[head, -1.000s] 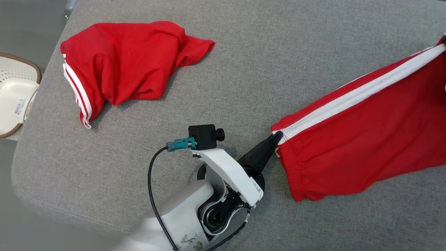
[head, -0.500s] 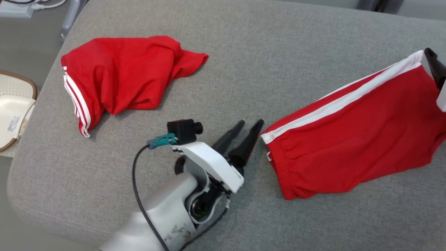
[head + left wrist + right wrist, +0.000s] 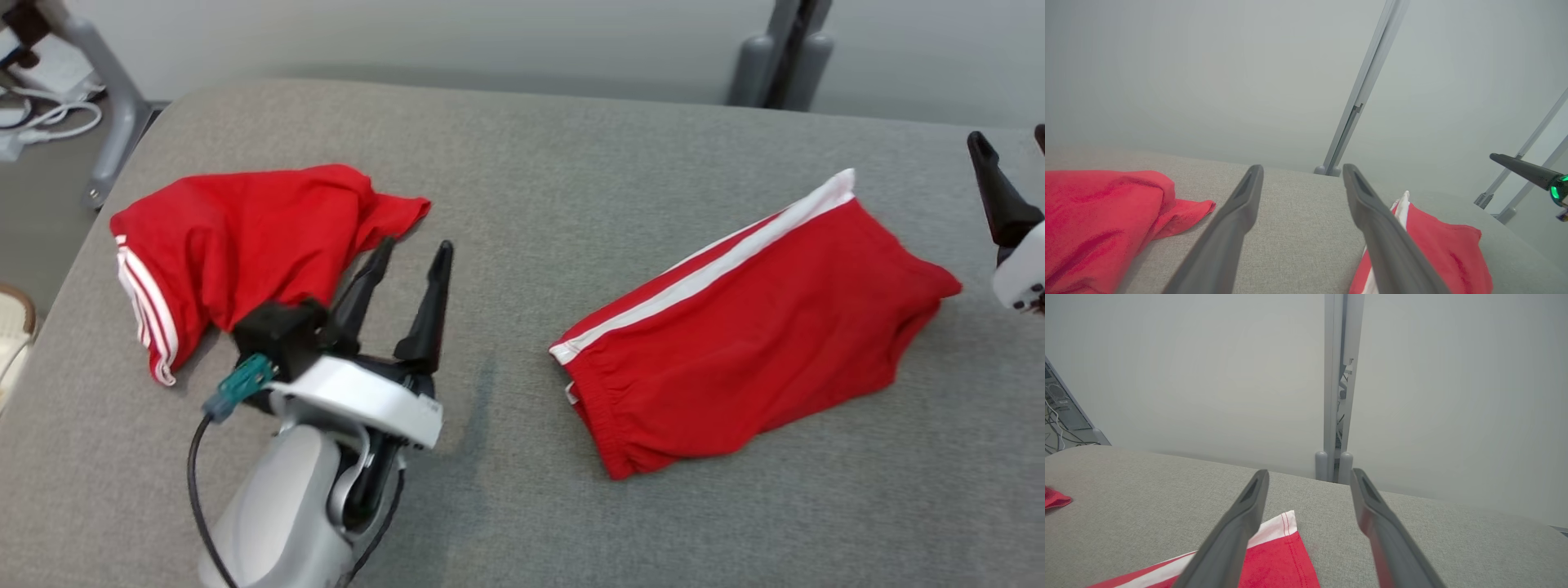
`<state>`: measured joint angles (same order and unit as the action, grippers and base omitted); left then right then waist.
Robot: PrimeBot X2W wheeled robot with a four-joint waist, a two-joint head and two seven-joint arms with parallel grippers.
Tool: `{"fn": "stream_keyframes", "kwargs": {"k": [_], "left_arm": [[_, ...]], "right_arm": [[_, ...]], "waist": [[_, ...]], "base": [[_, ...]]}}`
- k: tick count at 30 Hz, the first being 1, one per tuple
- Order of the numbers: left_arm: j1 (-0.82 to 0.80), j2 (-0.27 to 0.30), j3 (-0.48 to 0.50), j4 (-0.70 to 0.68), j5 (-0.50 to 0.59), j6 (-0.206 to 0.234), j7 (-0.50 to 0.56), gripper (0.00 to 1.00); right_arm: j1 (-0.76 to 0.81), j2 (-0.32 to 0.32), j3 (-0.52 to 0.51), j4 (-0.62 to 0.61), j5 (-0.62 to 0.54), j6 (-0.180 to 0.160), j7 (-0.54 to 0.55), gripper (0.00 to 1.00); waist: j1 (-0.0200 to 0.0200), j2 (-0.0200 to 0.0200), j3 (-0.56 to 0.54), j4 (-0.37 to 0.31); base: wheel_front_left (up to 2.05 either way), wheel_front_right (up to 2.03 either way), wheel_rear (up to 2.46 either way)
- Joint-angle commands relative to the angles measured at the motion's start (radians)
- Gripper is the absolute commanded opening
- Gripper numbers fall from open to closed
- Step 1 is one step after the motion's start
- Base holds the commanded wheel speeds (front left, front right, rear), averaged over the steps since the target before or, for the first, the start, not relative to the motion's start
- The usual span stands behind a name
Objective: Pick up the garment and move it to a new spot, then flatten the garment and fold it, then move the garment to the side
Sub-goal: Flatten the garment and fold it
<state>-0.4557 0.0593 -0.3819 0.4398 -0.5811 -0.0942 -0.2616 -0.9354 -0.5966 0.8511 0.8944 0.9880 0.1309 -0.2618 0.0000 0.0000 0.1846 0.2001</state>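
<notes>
While left end effector (image 3: 416,243) gapes, folded garment (image 3: 751,318) lies apart

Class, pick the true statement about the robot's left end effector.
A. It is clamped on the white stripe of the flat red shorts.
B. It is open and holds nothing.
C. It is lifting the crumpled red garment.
B: the left end effector has its fingers spread with only grey cushion between them, clear of the flat red shorts.

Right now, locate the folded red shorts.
Head view: folded red shorts lie right of centre on the grey cushion, between left tool and right tool.
</notes>
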Motion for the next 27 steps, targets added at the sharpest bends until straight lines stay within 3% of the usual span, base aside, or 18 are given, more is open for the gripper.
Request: {"fn": "stream_keyframes", "kwargs": {"k": [1,7,13,19,27], "left_arm": [[0.030,0.003,0.037,-0.026,0.051,0.004,-0.003,1.00],[0.171,-0.006,0.197,-0.139,0.226,0.000,-0.003,1.00],[0.288,-0.007,0.235,-0.219,0.274,0.007,-0.003,1.00],[0.378,-0.007,0.225,-0.249,0.291,0.016,-0.003,1.00],[0.437,-0.006,0.211,-0.257,0.284,0.029,-0.004,1.00]], "right_arm": [[0.058,0.007,-0.052,-0.020,-0.035,0.000,-0.004,1.00],[0.276,0.086,-0.395,-0.132,-0.253,0.000,-0.004,1.00],[0.466,0.195,-0.628,-0.253,-0.436,0.000,-0.004,1.00],[0.616,0.296,-0.775,-0.366,-0.552,0.000,-0.004,1.00],[0.727,0.394,-0.862,-0.388,-0.577,0.000,-0.004,1.00]], "waist": [[0.0000,0.0000,-0.033,-0.034],[0.0000,0.0000,-0.077,-0.085],[0.0000,0.0000,-0.110,-0.116],[0.0000,0.0000,-0.142,-0.130],[0.0000,0.0000,-0.167,-0.136]], "base": [[0.00,0.00,0.00],[0.00,0.00,0.00],[0.00,0.00,0.00],[0.00,0.00,0.00],[0.00,0.00,0.00]]}}
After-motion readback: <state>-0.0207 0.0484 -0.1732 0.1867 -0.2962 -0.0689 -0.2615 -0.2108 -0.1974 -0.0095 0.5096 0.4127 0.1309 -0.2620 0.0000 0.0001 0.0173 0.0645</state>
